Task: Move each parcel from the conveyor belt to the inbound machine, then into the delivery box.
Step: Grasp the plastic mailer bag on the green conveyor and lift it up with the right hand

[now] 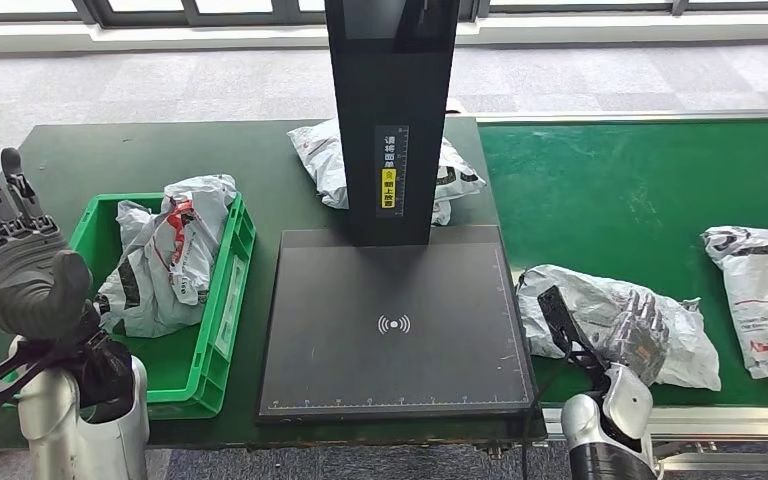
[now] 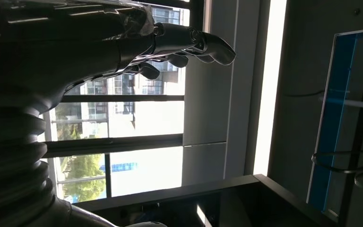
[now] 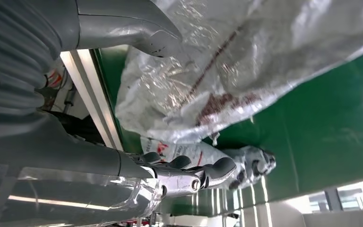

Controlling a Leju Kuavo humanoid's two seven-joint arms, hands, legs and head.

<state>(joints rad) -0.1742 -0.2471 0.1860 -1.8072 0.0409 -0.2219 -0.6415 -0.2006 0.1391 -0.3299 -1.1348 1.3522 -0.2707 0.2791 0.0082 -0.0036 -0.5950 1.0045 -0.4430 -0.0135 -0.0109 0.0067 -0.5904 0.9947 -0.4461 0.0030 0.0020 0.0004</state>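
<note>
My right hand [image 1: 628,330] is moving, open, over the near parcel [image 1: 620,318] on the green belt [image 1: 610,190], thumb to one side of the bag and fingers [image 3: 208,172] to the other. The fingers have not closed on the bag, so it is not grasped. The parcel lies at the belt's near edge, just beside the scanner plate [image 1: 393,320].

My left hand [image 1: 15,255] is raised over the near left corner of the table [image 1: 100,160], fingers spread and upright, holding nothing.

A second parcel [image 1: 765,295] lies on the belt to the right of the first, apart from it. A third bag [image 1: 165,255] sits in the green box [image 1: 222,300] left of the plate. A fourth bag [image 1: 330,160] lies behind the scanner's black post [image 1: 392,110], partly hidden by it.
</note>
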